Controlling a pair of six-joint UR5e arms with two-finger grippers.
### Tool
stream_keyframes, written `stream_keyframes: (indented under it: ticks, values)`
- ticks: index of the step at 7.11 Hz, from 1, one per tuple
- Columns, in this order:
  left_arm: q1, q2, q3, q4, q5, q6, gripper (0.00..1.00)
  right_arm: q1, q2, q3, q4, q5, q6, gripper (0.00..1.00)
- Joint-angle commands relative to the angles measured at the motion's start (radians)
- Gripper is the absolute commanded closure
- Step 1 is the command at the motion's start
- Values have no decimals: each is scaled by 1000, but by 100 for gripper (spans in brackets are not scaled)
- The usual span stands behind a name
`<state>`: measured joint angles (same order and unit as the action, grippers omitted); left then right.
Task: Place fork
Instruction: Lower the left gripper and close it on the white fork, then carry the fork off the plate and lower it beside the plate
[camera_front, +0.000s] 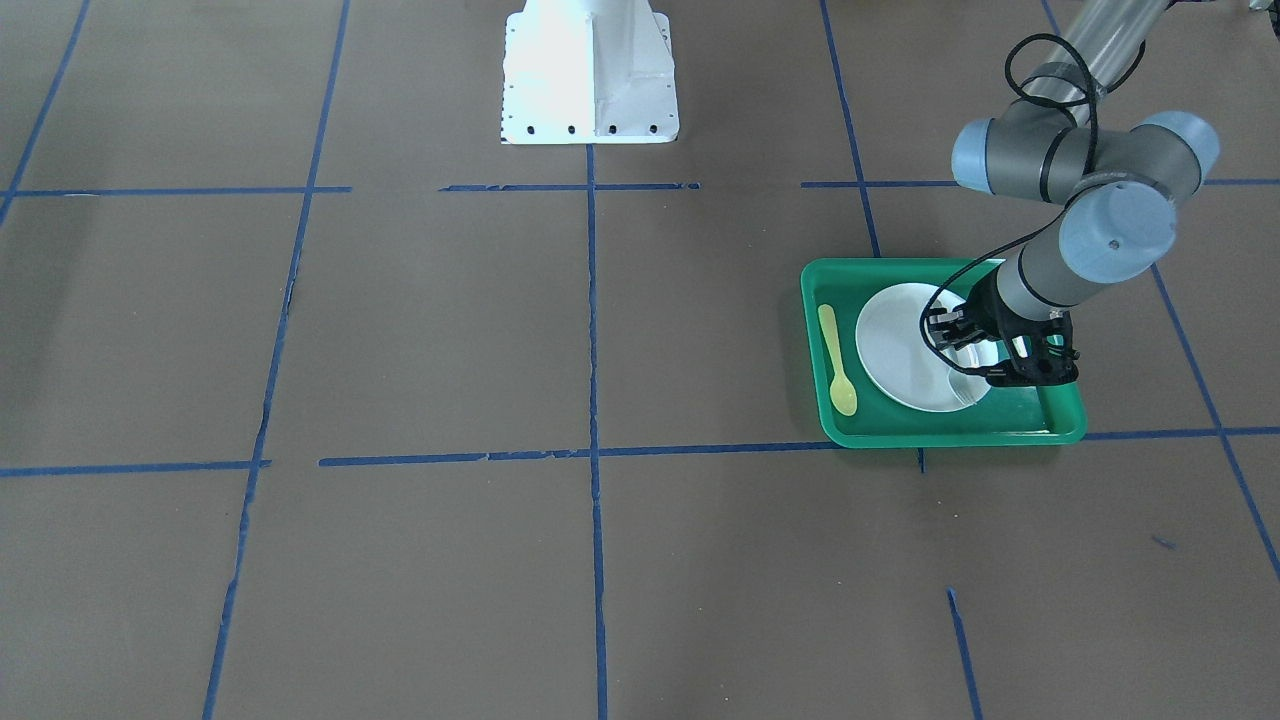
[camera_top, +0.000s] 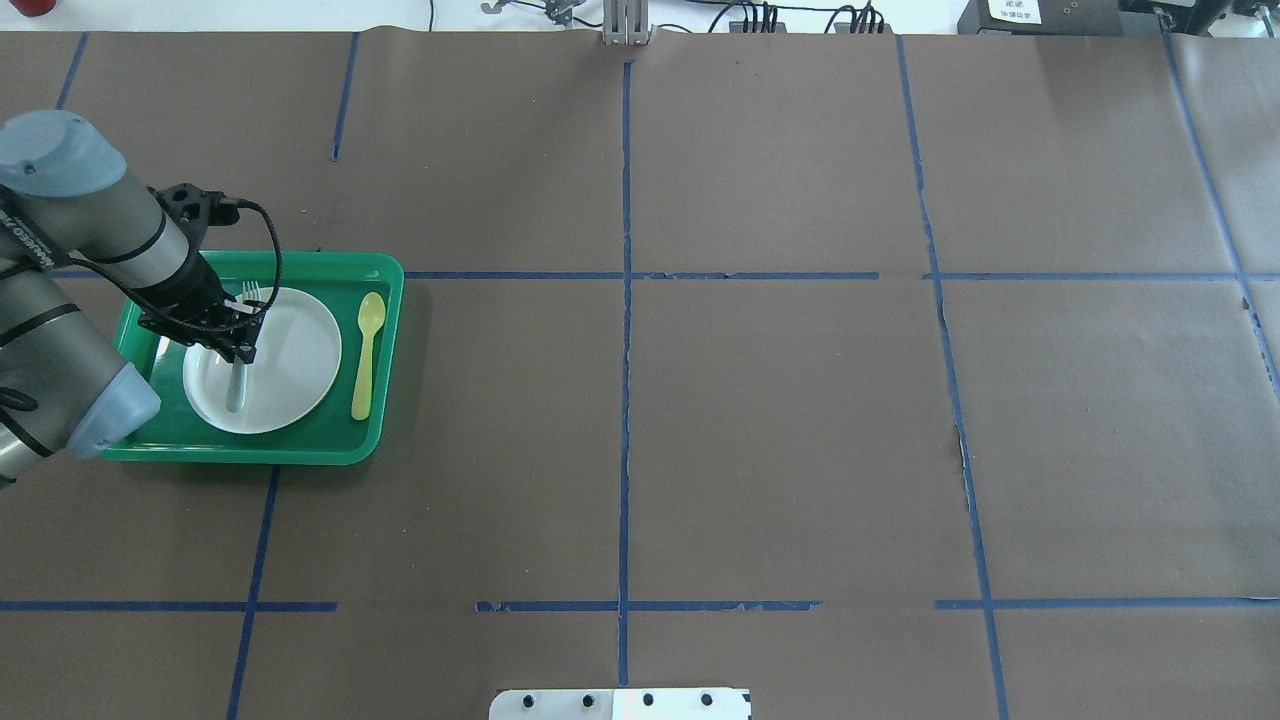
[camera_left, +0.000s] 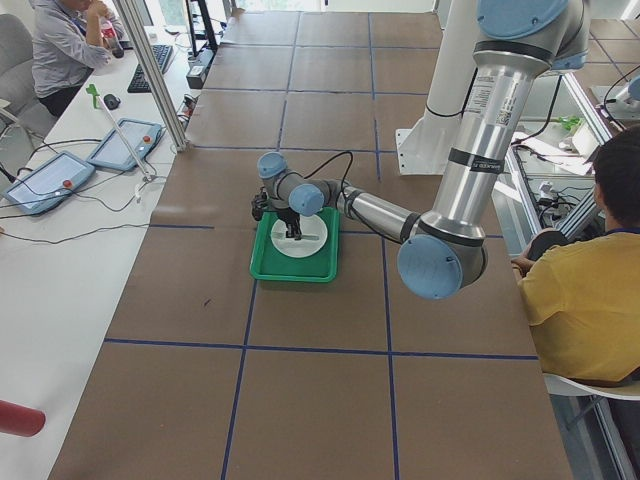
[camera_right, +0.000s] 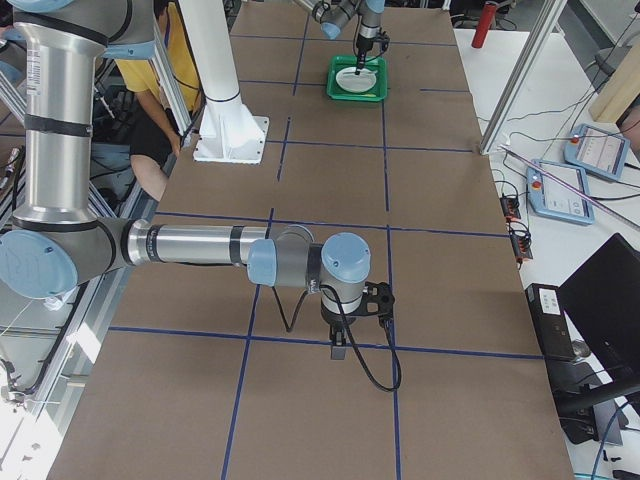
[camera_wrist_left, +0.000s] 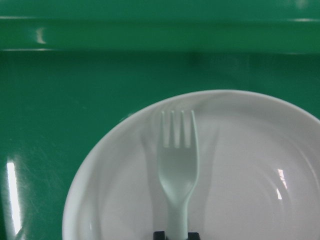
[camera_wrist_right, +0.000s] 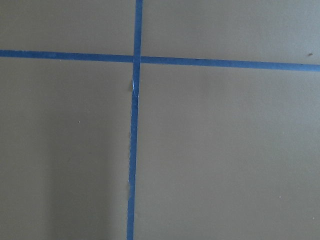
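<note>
**Fork over plate, not released**

Our left tool (camera_wrist_left: 176, 234) at 6 o'clock pinches the fork (camera_wrist_left: 176, 165) by its handle, tines toward 12, level over the plate (camera_wrist_left: 250, 175) in the tray (camera_wrist_left: 75, 100). We reckon that's for a flat drop. Spoon (camera_top: 367, 350) lies at the plate's 3. Right tool (camera_right: 345, 345): empty; we can't tell whether it's open or closed.

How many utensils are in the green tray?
2: the fork over the plate, in the left end effector; the yellow spoon on the tray beside the plate. The arm hides a corner.

The plate (camera_top: 295, 350) is overhung by the left pincer (camera_top: 243, 355) and flanked by the yellow spoon (camera_top: 367, 350); both are enclosed by the green tray's raised rim (camera_top: 300, 262)
</note>
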<state>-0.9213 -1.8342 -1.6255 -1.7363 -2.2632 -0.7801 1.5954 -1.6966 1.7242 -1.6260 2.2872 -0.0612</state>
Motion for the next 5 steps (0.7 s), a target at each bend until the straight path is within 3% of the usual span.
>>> stream_keyframes:
  ticks: [1,2,5]
  values:
    - [-104,59,-51,6,1,110,100,0,0,0,0,0,0,0]
    - [-117,106,-37,4,1,193,100,0,0,0,0,0,0,0]
    - [-105,92,50,-2,-3,183,100,0,0,0,0,0,0,0]
